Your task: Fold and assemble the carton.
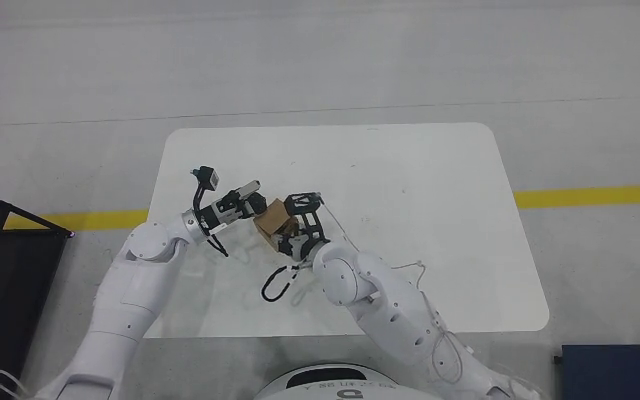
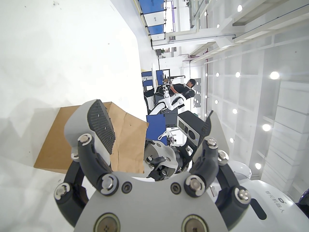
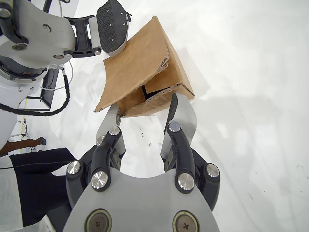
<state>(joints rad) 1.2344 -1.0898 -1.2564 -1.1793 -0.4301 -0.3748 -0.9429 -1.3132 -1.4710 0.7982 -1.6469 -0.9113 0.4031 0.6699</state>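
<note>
A small brown carton (image 1: pixel 270 216) sits near the table's left front, partly folded, with loose flaps and a dark gap at one end (image 3: pixel 144 56). My right gripper (image 3: pixel 145 105) is closing at that open end, its fingers still partly open; it shows beside the carton in the top view (image 1: pixel 297 214). My left gripper (image 2: pixel 154 112) is open wide on the carton's other side (image 1: pixel 248 198). One of its fingers touches the carton with its outer side, its ribbed pad facing away and uncovered, seen from the right wrist as well (image 3: pixel 112 25). The other finger (image 2: pixel 208 126) hangs free.
The white table (image 1: pixel 420 200) has rounded corners and open surface to the right of and behind the carton. A black frame (image 1: pixel 20 260) stands on the floor at the left. A blue box (image 1: pixel 600 372) is at the front right.
</note>
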